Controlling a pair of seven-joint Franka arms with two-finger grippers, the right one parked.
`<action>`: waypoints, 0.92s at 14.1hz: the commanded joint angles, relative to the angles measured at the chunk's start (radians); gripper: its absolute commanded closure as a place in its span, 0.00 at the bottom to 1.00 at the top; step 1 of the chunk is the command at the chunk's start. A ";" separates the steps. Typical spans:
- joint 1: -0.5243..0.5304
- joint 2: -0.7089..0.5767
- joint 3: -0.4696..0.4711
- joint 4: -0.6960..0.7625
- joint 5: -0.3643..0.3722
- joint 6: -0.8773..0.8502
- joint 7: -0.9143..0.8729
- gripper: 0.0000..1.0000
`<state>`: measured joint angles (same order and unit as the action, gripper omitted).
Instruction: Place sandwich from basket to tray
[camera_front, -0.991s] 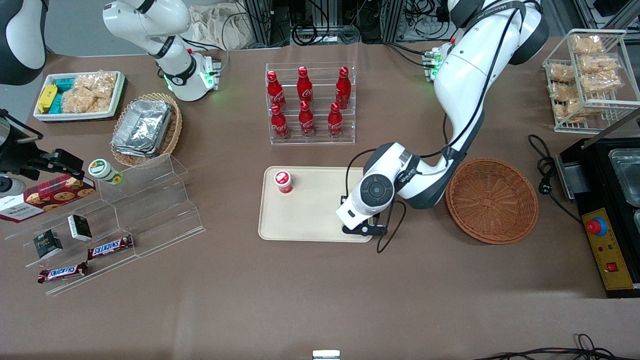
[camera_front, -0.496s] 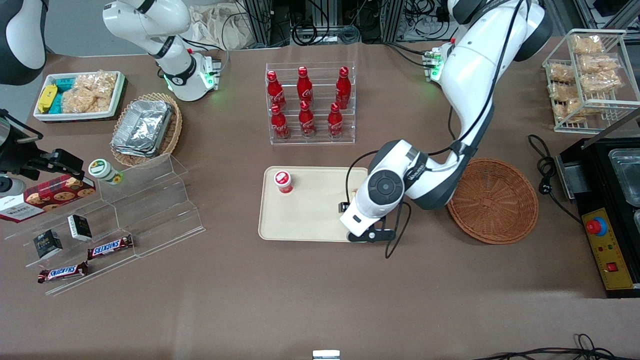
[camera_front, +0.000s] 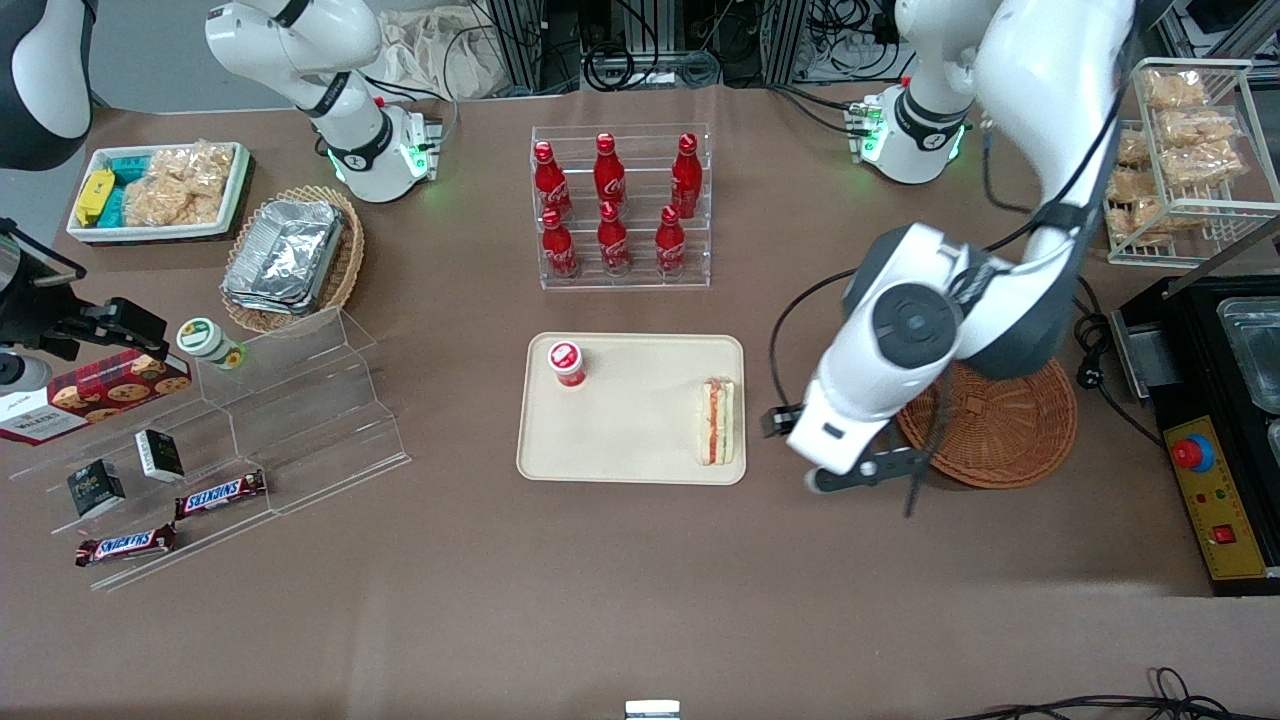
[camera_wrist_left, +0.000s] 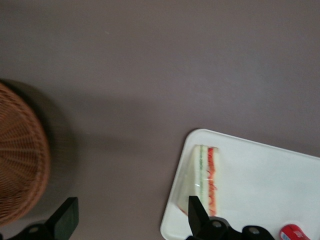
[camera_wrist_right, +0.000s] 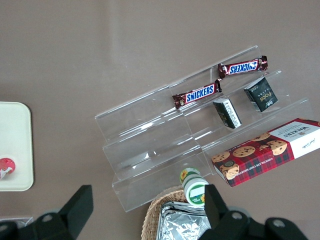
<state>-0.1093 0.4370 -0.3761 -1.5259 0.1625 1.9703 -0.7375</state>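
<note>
Triangular white-bread sandwich (striped red and green along its edge) lying on smooth beige tray, near the rim closest to round woven basket. Gripper raised above bare table between tray and basket, fingers spread, grasping nothing. Red-capped bottle also on tray.

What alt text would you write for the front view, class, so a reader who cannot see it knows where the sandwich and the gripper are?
The sandwich lies on the beige tray, at the edge nearest the wicker basket, which is empty. The left arm's gripper, open and empty, hovers between tray and basket. A small red-capped bottle also stands on the tray.
</note>
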 joint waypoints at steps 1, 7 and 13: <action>0.054 -0.219 -0.004 -0.297 -0.012 0.119 0.010 0.04; 0.180 -0.359 -0.001 -0.370 -0.095 0.006 0.289 0.03; 0.300 -0.313 0.000 -0.140 -0.109 -0.253 0.506 0.00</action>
<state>0.1696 0.0949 -0.3647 -1.7659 0.0714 1.8056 -0.2756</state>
